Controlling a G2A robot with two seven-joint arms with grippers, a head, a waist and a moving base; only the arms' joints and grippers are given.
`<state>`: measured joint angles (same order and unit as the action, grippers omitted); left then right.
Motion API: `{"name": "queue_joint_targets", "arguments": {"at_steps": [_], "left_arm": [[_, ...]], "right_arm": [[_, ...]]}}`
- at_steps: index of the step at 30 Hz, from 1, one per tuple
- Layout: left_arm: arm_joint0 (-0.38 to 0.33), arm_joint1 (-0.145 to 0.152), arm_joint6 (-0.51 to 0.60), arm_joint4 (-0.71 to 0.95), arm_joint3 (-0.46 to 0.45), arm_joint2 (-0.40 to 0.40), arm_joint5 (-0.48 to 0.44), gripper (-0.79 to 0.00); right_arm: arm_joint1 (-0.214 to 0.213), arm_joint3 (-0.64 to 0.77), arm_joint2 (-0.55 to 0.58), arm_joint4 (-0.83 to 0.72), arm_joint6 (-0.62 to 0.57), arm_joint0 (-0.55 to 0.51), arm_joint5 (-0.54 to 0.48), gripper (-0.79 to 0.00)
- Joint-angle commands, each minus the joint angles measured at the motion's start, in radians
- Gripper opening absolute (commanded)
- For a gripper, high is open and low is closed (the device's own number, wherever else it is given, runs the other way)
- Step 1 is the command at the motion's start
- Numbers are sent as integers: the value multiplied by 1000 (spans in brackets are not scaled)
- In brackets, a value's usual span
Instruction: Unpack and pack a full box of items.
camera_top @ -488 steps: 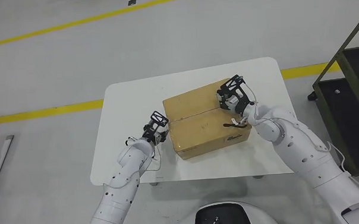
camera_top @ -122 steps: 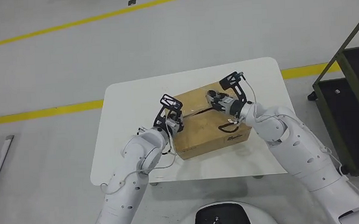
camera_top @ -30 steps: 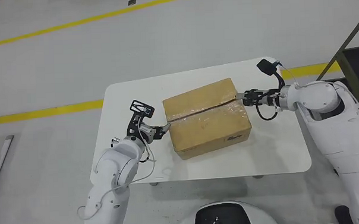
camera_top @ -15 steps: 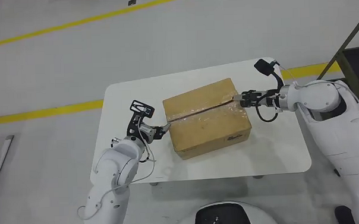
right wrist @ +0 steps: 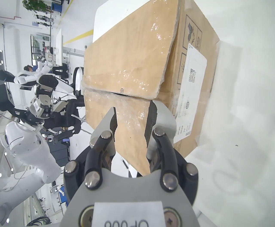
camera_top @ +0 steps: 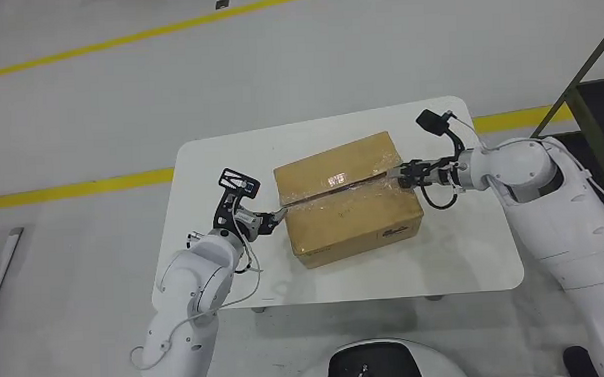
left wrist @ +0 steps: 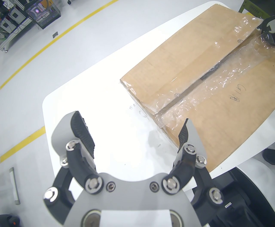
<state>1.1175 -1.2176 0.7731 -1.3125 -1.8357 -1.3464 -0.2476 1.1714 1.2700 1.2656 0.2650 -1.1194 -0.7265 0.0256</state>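
Observation:
A brown cardboard box (camera_top: 347, 197) lies closed on the white table (camera_top: 216, 171), with crinkled clear tape along its top seam (left wrist: 193, 83). My left gripper (camera_top: 270, 217) hovers open just off the box's left end, level with the seam; its fingers (left wrist: 82, 126) hold nothing. My right gripper (camera_top: 399, 173) is at the box's right end, where the seam ends. There its fingers (right wrist: 153, 114) stand open astride the corner of the near top flap (right wrist: 131, 129). A white label (right wrist: 190, 92) is stuck on that end face.
A dark metal rack (camera_top: 581, 149) stands off the table's right side. Bare table surface lies in front of the box and to its left. Yellow floor lines run behind the table.
My right gripper has moved from over the box's top out to its right end at the seam. The left arm has risen, and the box has stayed put.

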Motion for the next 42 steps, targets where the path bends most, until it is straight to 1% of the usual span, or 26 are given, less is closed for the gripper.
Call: {"name": "queue_joint_targets", "arguments": {"at_steps": [1, 7, 9, 11, 12, 13, 15, 17, 19, 20, 22, 27, 30, 33, 35, 37, 38, 39, 40, 42], "left_arm": [[0, 0, 0, 0, 0, 0, 0, 0], [0, 0, 0, 0, 0, 0, 0, 0], [0, 0, 0, 0, 0, 0, 0, 0], [0, 0, 0, 0, 0, 0, 0, 0], [0, 0, 0, 0, 0, 0, 0, 0], [0, 0, 0, 0, 0, 0, 0, 0], [0, 0, 0, 0, 0, 0, 0, 0], [0, 0, 0, 0, 0, 0, 0, 0], [0, 0, 0, 0, 0, 0, 0, 0], [0, 0, 0, 0, 0, 0, 0, 0], [0, 0, 0, 0, 0, 0, 0, 0], [0, 0, 0, 0, 0, 0, 0, 0], [0, 0, 0, 0, 0, 0, 0, 0], [0, 0, 0, 0, 0, 0, 0, 0], [0, 0, 0, 0, 0, 0, 0, 0], [0, 0, 0, 0, 0, 0, 0, 0], [0, 0, 0, 0, 0, 0, 0, 0], [0, 0, 0, 0, 0, 0, 0, 0], [0, 0, 0, 0, 0, 0, 0, 0], [0, 0, 0, 0, 0, 0, 0, 0]], "right_arm": [[1, -4, -14, 1, -5, 7, -5, -443], [6, -32, -54, -6, -6, 33, -17, -468], [9, -43, -70, -9, -5, 45, -25, -514], [11, -54, -88, -2, -4, 57, -32, -619], [12, -59, -97, 2, -7, 63, -34, -646], [12, -63, -102, 6, -7, 68, -36, -656], [12, -70, -109, 6, -10, 73, -35, -646], [11, -72, -108, 8, -12, 77, -35, -613], [8, -72, -102, 7, -14, 76, -36, -548], [6, -71, -99, 5, -18, 74, -37, -529], [2, -66, -92, 4, -21, 70, -37, -517], [-8, -47, -68, -9, -41, 52, -37, -505], [-14, -32, -57, -13, -47, 41, -34, -523], [-18, -21, -58, -9, -58, 33, -29, -514], [-20, -13, -63, -10, -61, 29, -26, -523], [-20, -13, -71, -7, -62, 28, -26, -560], [-20, -16, -73, -6, -62, 28, -26, -610], [-20, -19, -75, -5, -56, 29, -27, -720], [-21, -20, -79, 1, -52, 31, -27, -785], [-21, -22, -84, 4, -46, 34, -28, -785]]}}
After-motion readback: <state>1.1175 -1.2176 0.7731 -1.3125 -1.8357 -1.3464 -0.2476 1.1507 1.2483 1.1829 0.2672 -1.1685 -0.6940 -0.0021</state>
